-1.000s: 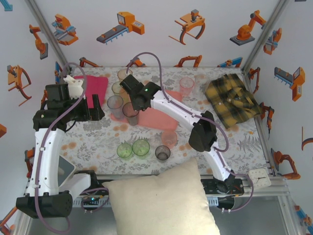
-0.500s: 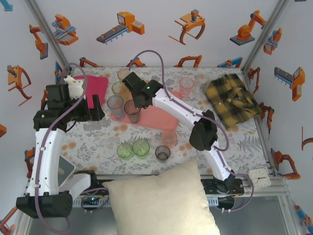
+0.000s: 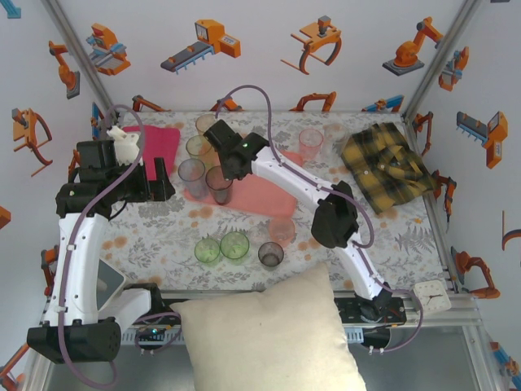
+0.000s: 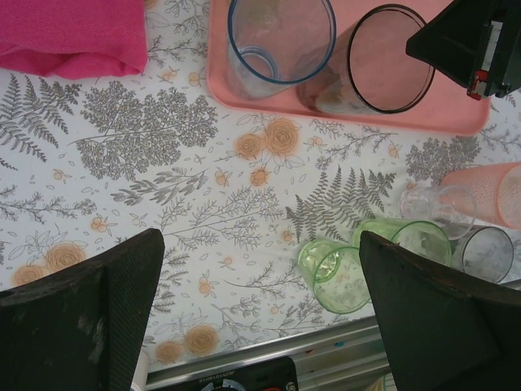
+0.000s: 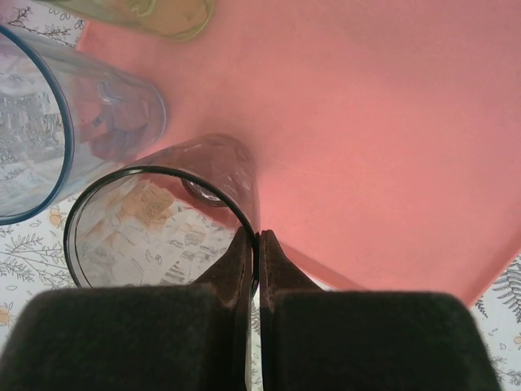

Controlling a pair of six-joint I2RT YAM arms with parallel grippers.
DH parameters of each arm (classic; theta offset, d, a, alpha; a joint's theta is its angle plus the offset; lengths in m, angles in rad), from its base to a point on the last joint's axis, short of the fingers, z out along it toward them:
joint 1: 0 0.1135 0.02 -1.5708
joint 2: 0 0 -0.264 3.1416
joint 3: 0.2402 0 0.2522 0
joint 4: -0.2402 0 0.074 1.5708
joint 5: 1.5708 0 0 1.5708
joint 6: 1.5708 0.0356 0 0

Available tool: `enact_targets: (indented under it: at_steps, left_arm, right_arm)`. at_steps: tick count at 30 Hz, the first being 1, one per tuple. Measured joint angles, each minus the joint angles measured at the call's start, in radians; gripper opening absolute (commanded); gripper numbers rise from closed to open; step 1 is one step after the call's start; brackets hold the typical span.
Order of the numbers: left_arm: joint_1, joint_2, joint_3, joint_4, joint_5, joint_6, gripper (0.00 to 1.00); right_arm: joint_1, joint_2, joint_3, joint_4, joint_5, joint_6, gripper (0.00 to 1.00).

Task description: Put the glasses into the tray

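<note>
So the right gripper (image 5: 256,244) is pinched tight on the rim of the smoky grey glass (image 5: 213,163), one finger inside and one outside. That glass is at the near-left corner of the pink tray (image 3: 264,199), right beside a blue glass (image 3: 192,173) that stands in the tray too. I can't tell if the smoky one's bottom is fully down. A greenish glass (image 3: 198,147) stands close behind those two.

The left gripper (image 4: 260,309) hangs over the flowery counter (image 4: 163,163) just left of the tray, fingers spread wide with nothing between them.

The other glasses are out on the counter. There are two green glasses (image 3: 207,250) side by side near the front edge, with a dark glass (image 3: 270,254) just right of them. An orange-pink glass (image 3: 282,230) is behind that, and a pink glass (image 3: 310,142) is well apart at the far side. A magenta cloth (image 3: 155,142) lies by the left arm.
</note>
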Motion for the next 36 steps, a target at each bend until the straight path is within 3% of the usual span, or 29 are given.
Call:
enact_targets:
  at_steps: [36]
  left_arm:
    - [0.001, 0.0, 0.0, 0.0, 0.008, 0.0, 0.97]
  right_arm:
    - [-0.005, 0.0, 0.063, -0.037, -0.01, 0.002, 0.35]
